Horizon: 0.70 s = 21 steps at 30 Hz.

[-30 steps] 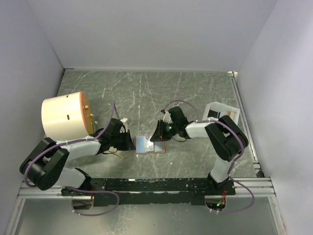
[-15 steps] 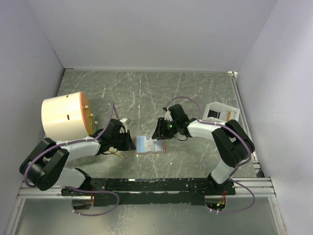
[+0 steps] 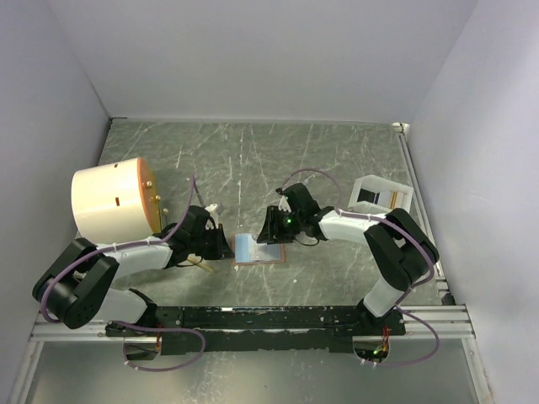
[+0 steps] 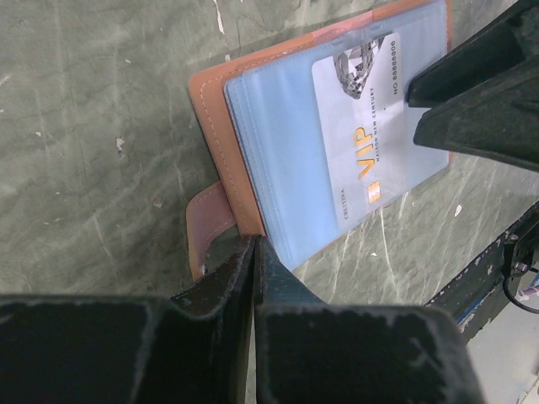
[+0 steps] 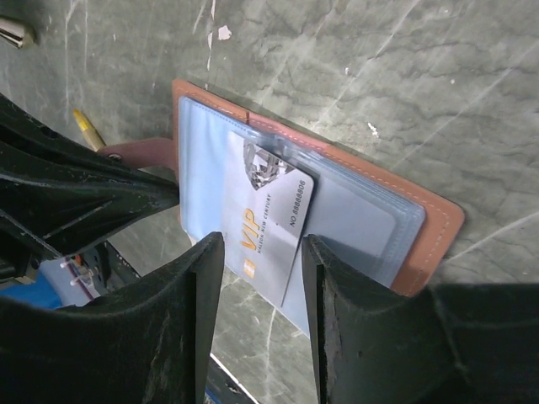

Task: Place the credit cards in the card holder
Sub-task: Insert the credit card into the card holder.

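The left gripper (image 3: 221,244) sits pressed together at the card holder's (image 3: 253,250) left edge, while the right gripper (image 3: 271,229) has edged nearer from the holder's right. The wrist views show the VIP credit card (image 5: 265,215), its end tucked in a clear sleeve (image 5: 354,219), with the right gripper spread either side of it.

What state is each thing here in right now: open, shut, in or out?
Card holder: open, lying flat.
Card: partway into a clear sleeve, one end sticking out.
Left gripper: shut, tips at the holder's tab edge.
Right gripper: open, straddling the card.
Tray: open-topped, something striped inside.
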{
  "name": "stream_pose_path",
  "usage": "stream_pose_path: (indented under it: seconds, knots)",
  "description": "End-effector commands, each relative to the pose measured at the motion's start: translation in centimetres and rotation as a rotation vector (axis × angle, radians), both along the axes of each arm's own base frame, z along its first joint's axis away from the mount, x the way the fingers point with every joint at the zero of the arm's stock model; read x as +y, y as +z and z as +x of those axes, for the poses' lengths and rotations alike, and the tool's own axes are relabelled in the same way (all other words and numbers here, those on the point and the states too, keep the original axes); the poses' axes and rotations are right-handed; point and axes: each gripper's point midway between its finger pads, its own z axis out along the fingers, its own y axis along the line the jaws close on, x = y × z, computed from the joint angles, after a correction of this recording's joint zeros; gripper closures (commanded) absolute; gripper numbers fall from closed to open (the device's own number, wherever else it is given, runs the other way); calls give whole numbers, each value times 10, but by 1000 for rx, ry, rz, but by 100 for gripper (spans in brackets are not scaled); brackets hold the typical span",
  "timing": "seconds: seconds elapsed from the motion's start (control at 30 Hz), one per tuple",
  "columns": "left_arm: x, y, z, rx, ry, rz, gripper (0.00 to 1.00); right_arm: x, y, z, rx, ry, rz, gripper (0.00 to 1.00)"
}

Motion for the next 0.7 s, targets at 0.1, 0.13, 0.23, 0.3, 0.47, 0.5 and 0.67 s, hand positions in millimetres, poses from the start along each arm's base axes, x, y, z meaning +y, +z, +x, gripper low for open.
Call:
stream_pose_path:
  seconds: [0.1, 0.13, 0.23, 0.3, 0.47, 0.5, 0.67]
  knots:
    - [0, -6, -12, 33, -19, -10, 86, 11, -8, -8, 19, -1, -2, 57]
    - [0, -5, -11, 31, -20, -11, 86, 13, -8, -8, 20, 1, 1, 57]
    - [0, -6, -11, 35, -19, -12, 86, 21, -4, -10, 19, 15, 26, 58]
    - [-1, -6, -12, 36, -20, -14, 86, 26, -3, -13, 24, 22, 43, 59]
    - [-2, -5, -11, 36, -20, -18, 86, 39, -2, -20, 37, 41, 83, 59]
    - [-2, -5, -11, 37, -20, -21, 86, 41, -2, -22, 39, 45, 87, 60]
    - [-3, -5, -12, 39, -22, -25, 86, 45, -2, -24, 33, 55, 98, 66]
